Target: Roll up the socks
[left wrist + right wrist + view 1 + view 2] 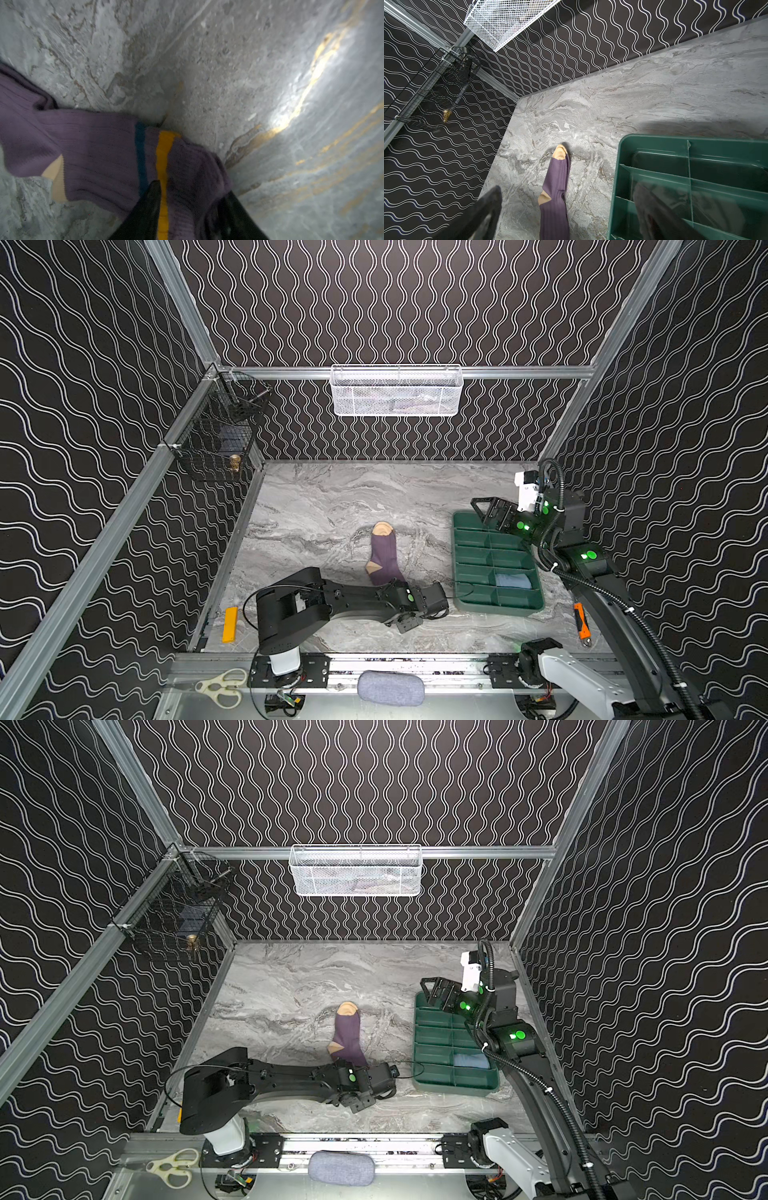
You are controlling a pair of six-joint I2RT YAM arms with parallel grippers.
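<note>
So, in both top views the purple sock [384,556] lies stretched out on the table [332,497] beside the tray [498,606]. Its toe is about level with the tray's far end and its cuff is near the tray's near end, under the left gripper [392,585]. Blue sock [513,580] sits bundled in a tray compartment, second row from the tray's near end, and looks done. Right gripper [488,514] hangs over the tray's far end, holding nothing

Left wrist: fingers [152,199] straddle the striped cuff with fabric bunched between them, still closing and not yet pinching the cuff

Right wrist: jaws spread wide and empty. Purple sock [554,187] lies flat and mostly straight next to the tray wall [617,176]

Step, my read: starting the roll of the purple sock from the cuff. Next move needs the cuff turned over toward the toe without dragging the whole sock. The right gripper could leave the tray and pin the foot part
</note>
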